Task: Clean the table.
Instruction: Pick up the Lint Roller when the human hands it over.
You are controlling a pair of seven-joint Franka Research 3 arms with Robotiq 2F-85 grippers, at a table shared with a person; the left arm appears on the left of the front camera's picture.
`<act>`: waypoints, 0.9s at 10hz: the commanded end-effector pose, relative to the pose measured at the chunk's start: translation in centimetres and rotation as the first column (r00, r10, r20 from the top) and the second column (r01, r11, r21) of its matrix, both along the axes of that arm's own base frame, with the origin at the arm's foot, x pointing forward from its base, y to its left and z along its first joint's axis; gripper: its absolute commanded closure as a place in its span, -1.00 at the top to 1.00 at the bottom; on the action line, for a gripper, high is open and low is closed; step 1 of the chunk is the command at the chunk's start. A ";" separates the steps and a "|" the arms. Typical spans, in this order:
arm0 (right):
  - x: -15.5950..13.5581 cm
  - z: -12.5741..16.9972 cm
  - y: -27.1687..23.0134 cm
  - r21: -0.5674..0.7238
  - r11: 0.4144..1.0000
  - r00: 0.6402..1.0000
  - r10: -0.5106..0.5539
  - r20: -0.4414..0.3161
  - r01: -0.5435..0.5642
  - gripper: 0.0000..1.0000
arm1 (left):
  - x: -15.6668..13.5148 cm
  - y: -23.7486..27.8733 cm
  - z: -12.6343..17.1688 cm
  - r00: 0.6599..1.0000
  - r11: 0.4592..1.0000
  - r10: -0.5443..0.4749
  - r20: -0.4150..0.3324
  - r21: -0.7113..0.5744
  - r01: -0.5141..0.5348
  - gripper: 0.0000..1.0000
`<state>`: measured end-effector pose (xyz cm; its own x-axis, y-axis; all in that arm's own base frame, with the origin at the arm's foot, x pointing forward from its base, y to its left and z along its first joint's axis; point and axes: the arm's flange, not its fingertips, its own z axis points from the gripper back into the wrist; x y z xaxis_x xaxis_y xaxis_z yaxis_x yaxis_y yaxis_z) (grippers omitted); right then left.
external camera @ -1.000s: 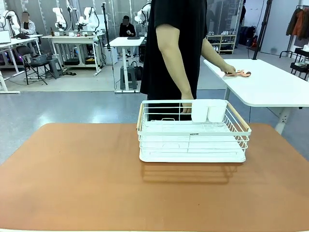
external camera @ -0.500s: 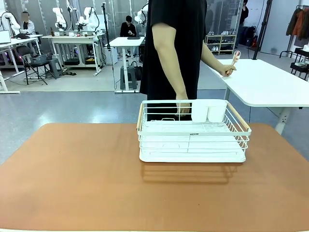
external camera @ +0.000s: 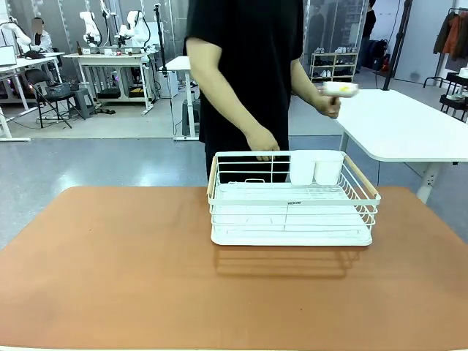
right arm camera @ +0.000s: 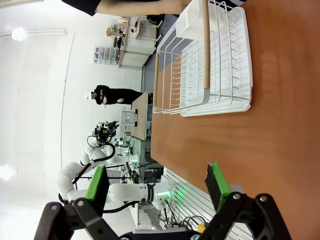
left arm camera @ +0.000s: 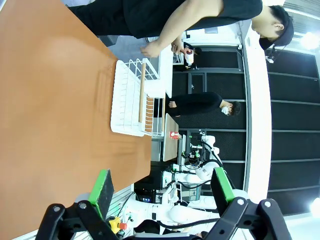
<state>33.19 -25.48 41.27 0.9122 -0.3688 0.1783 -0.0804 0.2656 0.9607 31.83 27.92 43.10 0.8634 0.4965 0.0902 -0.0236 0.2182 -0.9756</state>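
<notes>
Tabletop (external camera: 110, 278), reddish-brown, matte, rounded corners: fills the foreground of the front view, running from the robot's side to the person at the far edge.

Wire rack (external camera: 292, 219), white, with a white base tray: stands on the tabletop near its far edge, slightly right of the middle. Wooden handle bars (external camera: 360, 175) run along its two short ends. Two white cup-shaped holders (external camera: 316, 168) sit side by side at its far right corner.

Person (external camera: 248, 58), black short-sleeved top: stands at the far edge, directly behind the rack. One hand (external camera: 261, 140) hangs just above the rack's far rim; whether it touches cannot be told. Other hand (external camera: 330, 104) is raised toward picture right, beside the far left corner of a white tabletop (external camera: 409, 128), gripping a small pale object (external camera: 341, 88) that is blurred, kind not discernible.

Left pincer (left arm camera: 162, 186): spread wide, green pads (left arm camera: 102, 186) well apart, empty; held near the tabletop's robot-side edge, with the rack well ahead of it.

Right pincer (right arm camera: 157, 184): spread wide, empty; likewise near the robot-side edge, well apart from the rack, brown surface stretching ahead.
</notes>
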 end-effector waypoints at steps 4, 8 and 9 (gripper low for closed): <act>-0.4 0.2 0.1 -0.001 1.000 1.000 0.009 -0.002 -0.009 1.00 | -0.3 0.2 0.1 1.000 1.000 -0.010 0.012 -0.008 0.011 1.00; -0.4 0.2 0.1 -0.001 1.000 1.000 0.009 -0.002 -0.009 1.00 | -0.3 0.2 0.1 1.000 1.000 -0.010 0.012 -0.008 0.011 1.00; -0.4 0.2 0.1 -0.001 1.000 1.000 0.009 -0.002 -0.009 1.00 | -0.3 0.2 0.1 1.000 1.000 -0.010 0.012 -0.008 0.011 1.00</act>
